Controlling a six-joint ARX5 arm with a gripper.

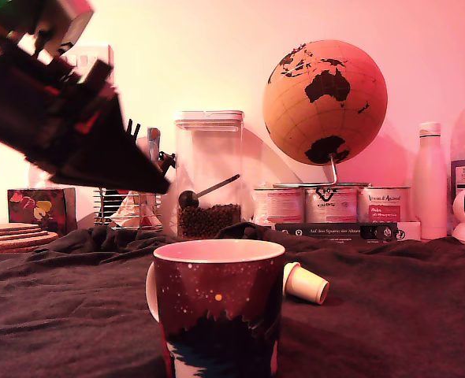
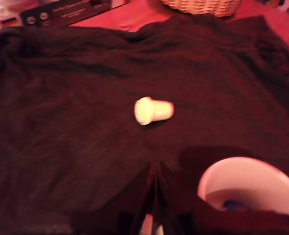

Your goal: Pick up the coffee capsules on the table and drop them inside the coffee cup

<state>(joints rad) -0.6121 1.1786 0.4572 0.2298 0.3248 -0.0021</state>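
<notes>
Gripper (image 2: 153,205): my dark jaws look pressed together, holding nothing.
Capsule: small cream tapered coffee capsule (image 2: 153,110) lies toppled on the dark cloth table (image 2: 61,122), ahead of my fingertips.
Cup: dark red starry mug (image 2: 247,188) sits beside my gripper.

Capsule (image 2: 154,110) on its side on dark cloth (image 2: 61,122), near blurry, seemingly white-lined cup (image 2: 252,188)

Open cloth lies ahead of the gripper (image 2: 153,215) on the table (image 2: 61,147), with nothing on it between the fingertips and the single capsule (image 2: 153,110) lying on its side. The mug (image 2: 250,188) stands close beside the fingertips, to one side of the straight line to the capsule; its rim is the nearest obstacle. Beyond the capsule a flat dark box (image 2: 66,12) and a wicker basket (image 2: 201,6) close the far edge.
</notes>
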